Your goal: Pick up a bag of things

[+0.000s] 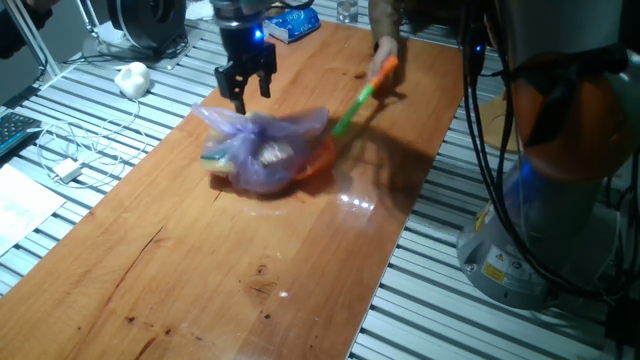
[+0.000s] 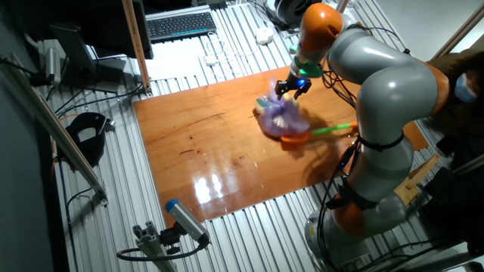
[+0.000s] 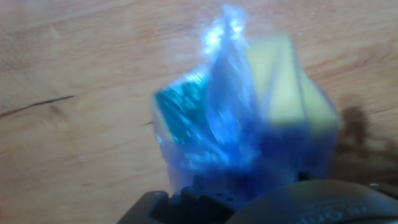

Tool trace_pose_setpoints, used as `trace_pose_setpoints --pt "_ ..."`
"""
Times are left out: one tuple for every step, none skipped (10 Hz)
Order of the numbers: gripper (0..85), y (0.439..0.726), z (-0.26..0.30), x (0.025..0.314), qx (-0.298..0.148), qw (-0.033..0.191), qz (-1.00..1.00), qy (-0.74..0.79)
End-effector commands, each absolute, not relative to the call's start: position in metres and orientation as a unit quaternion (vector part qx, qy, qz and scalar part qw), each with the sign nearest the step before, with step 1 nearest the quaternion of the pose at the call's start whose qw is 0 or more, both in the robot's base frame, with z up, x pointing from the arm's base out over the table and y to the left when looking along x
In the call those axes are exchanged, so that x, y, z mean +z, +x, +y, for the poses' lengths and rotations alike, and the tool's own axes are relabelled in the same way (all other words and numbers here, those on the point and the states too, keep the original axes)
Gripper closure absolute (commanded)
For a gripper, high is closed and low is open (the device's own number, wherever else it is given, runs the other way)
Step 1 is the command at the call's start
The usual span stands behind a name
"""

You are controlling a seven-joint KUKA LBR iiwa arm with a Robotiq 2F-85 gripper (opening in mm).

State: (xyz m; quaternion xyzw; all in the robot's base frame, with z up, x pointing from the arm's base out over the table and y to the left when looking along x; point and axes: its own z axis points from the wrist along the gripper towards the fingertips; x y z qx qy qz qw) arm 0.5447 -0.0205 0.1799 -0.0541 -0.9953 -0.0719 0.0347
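Observation:
The bag of things (image 1: 268, 150) is a lumpy translucent purple plastic bag lying on the wooden table (image 1: 200, 270), with yellow and teal items showing through. It also shows in the other fixed view (image 2: 281, 118). In the hand view the bag (image 3: 242, 118) fills the middle, blurred, with its loose tail pointing up. My gripper (image 1: 253, 100) hangs just above the bag's far left side, open and empty. It shows the same way in the other fixed view (image 2: 292, 92).
An orange-and-green toy shovel (image 1: 358, 100) lies against the bag's right side, and a person's hand (image 1: 385, 45) is at its handle. A small blue printed packet (image 1: 290, 25) lies at the table's far end. A white object (image 1: 132, 77) and cables lie off the table's left.

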Motion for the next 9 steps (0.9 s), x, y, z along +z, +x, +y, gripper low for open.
trace_pose_setpoints --pt "17.0 0.547 -0.036 0.177 -0.076 0.034 -0.995 -0.05" --pt "17.0 0.553 -0.04 0.174 -0.077 0.031 -0.996 -0.046" --pt "17.0 0.559 -0.041 0.172 -0.076 0.027 -0.996 -0.045" --pt "17.0 0.565 -0.039 0.173 -0.075 0.027 -0.996 -0.046" --pt "17.0 0.57 -0.032 0.177 -0.074 0.03 -0.995 -0.055" --pt "17.0 0.574 -0.021 0.181 -0.074 0.034 -0.994 -0.067" --pt "17.0 0.578 -0.008 0.186 -0.071 0.036 -0.994 -0.081" --pt "17.0 0.582 0.009 0.19 -0.063 0.036 -0.993 -0.094" --pt "17.0 0.583 0.025 0.191 -0.055 0.031 -0.992 -0.107"
